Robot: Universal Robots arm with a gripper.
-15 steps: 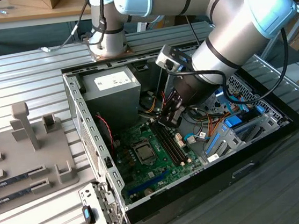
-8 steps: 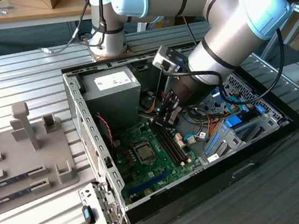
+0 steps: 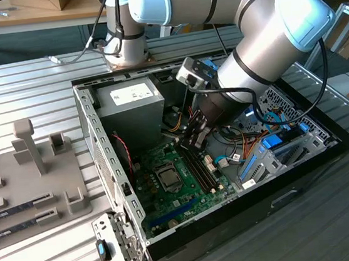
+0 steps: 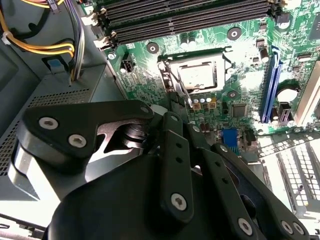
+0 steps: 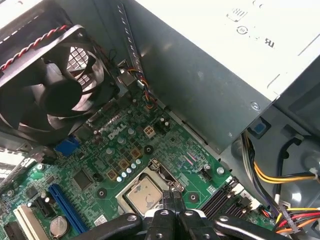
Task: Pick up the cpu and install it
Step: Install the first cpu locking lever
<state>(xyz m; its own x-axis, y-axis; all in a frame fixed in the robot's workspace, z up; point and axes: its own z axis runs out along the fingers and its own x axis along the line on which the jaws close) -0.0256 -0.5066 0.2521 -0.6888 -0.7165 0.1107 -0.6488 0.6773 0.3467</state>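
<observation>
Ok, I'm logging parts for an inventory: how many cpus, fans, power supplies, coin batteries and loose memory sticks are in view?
cpu: 1
fan: 1
power supply: 1
coin battery: 1
memory sticks on the grey tray: 2
Total: 6

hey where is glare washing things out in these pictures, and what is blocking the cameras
In the second wrist view, glare whitens the cpu in its socket, and the dark claw body blocks the foreground. In the first wrist view, the power supply top is overexposed to near white, while the cpu reads clearly. In the exterior view, the arm covers part of the case.
</observation>
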